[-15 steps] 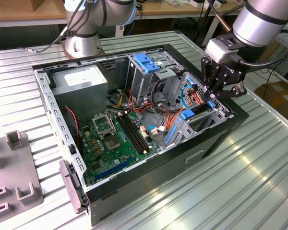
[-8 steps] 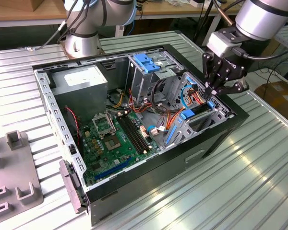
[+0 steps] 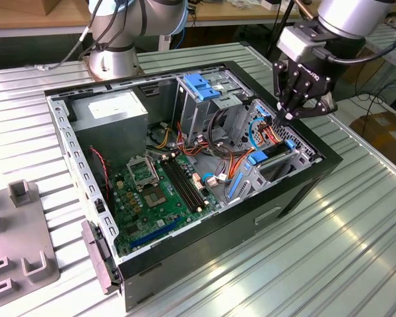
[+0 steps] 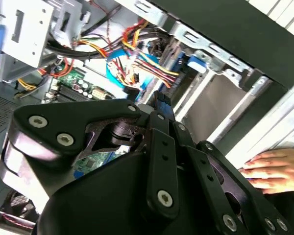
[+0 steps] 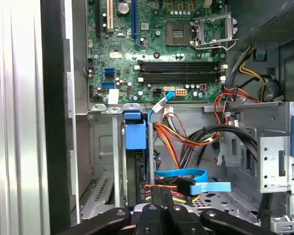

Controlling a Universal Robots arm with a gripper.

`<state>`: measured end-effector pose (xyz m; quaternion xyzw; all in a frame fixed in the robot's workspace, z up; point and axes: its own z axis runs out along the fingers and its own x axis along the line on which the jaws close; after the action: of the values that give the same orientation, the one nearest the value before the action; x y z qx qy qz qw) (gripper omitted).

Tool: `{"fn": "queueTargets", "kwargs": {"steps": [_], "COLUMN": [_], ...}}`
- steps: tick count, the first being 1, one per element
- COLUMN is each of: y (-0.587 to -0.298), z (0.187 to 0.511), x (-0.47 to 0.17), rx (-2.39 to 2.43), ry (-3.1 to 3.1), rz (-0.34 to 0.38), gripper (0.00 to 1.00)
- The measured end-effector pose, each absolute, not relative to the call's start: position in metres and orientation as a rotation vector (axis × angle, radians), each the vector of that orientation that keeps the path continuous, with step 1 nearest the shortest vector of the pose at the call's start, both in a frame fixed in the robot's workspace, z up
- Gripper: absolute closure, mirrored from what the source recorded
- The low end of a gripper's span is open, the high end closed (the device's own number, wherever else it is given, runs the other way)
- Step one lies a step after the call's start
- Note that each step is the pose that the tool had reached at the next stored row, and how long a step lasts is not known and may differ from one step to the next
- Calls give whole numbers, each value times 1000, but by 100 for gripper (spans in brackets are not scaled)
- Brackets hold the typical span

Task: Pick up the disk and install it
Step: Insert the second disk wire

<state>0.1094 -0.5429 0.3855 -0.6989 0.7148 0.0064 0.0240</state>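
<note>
The disk sits edge-up in the bay at the case's corner on the exterior view's right, a dark slab between blue side rails. In the first wrist view its blue rail tab tops the dark slot. My gripper hangs just above the back end of that bay, fingers pressed together and holding nothing. Its tips hover over the orange, red and blue cables beside the disk. In the second wrist view the closed fingertips point down at the same cable bundle.
The open computer case lies on a slatted metal table. Inside are a grey power-supply box, a drive cage with a blue top and the green motherboard. A person's hand rests outside the case wall. A grey fixture stands at the exterior view's left.
</note>
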Motion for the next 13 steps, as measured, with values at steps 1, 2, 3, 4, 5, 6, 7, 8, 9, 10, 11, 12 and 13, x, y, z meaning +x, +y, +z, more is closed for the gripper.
{"fn": "queueTargets", "kwargs": {"steps": [1, 2, 3, 4, 5, 6, 7, 8, 9, 10, 11, 12, 13], "y": [-540, -538, -533, -527, -523, -520, -517, -517, -517, -517, -517, -517, -516], "z": [386, 386, 389, 392, 393, 393, 393, 393, 393, 393, 392, 392, 391], "x": [108, 107, 106, 106, 105, 104, 104, 104, 104, 104, 103, 103, 103], "rx": [-2163, -2164, -2165, -2166, -2167, -2168, -2171, -2172, -2175, -2181, -2184, -2188, -2189], "ry": [2213, 2214, 2215, 2215, 2216, 2216, 2216, 2216, 2218, 2220, 2221, 2222, 2222], "rz": [21, 23, 24, 23, 21, 19, 17, 15, 10, 2, -4, -8, -10], "gripper": [90, 90, 90, 90, 90, 90, 90, 90, 90, 90, 90, 90, 90]}}
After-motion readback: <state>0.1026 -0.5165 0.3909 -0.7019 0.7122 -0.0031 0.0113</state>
